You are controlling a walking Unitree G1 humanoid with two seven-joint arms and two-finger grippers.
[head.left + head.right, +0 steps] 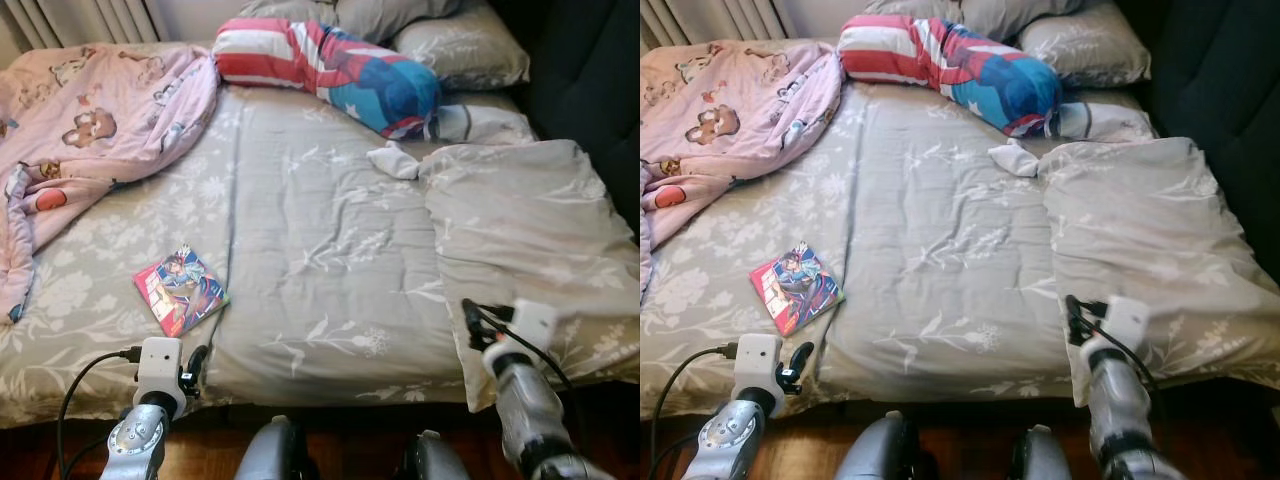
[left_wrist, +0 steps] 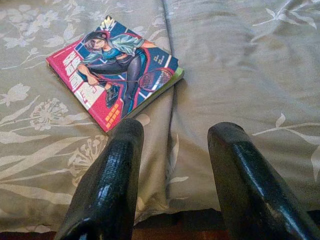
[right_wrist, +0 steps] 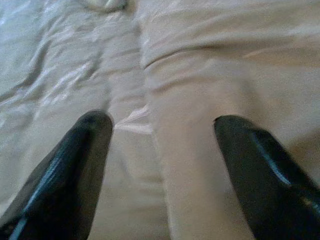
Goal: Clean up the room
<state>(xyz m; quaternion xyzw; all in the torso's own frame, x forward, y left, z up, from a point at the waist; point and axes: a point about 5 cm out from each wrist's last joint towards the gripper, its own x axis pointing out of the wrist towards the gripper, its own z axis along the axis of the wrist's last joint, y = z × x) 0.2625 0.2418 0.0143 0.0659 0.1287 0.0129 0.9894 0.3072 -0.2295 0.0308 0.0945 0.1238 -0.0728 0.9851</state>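
The bed [image 1: 330,250] carries a grey floral duvet. A comic book [image 1: 181,291] lies flat on it at about 8 o'clock from the bed's middle, near the front edge.

Left gripper [image 2: 172,150]: fingers [image 2: 112,180] spread wide, holding nothing, poised over the front edge of the bed with the comic book just beyond the fingertips, not touching it.

Right gripper [image 3: 160,145]: fingers [image 3: 70,170] spread wide, holding nothing, at the near corner of the loose grey cover [image 1: 530,250] that lies at 3 o'clock. The wrist view is blurred; contact with the fabric cannot be confirmed.

A pink blanket [image 1: 90,130] is bunched at 10 o'clock. A red, white and blue pillow [image 1: 330,70] lies at 12 o'clock, with a small white cloth item [image 1: 395,160], possibly a sock, just below it.
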